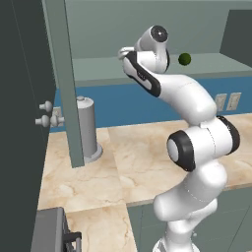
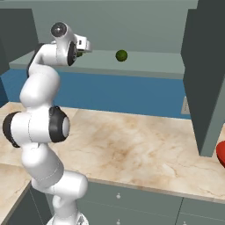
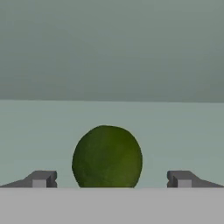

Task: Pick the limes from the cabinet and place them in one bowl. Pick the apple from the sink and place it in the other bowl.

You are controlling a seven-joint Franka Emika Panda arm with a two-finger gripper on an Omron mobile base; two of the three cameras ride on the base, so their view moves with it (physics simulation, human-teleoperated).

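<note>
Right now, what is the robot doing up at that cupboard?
The arm has reached into the open cabinet, and its gripper is open with one lime lying on the shelf between the two fingertips, not yet gripped. A second lime sits further along the same shelf, apart from the hand. The red bowl shows at the edge of the counter. No lime has been moved to it so far.
</note>
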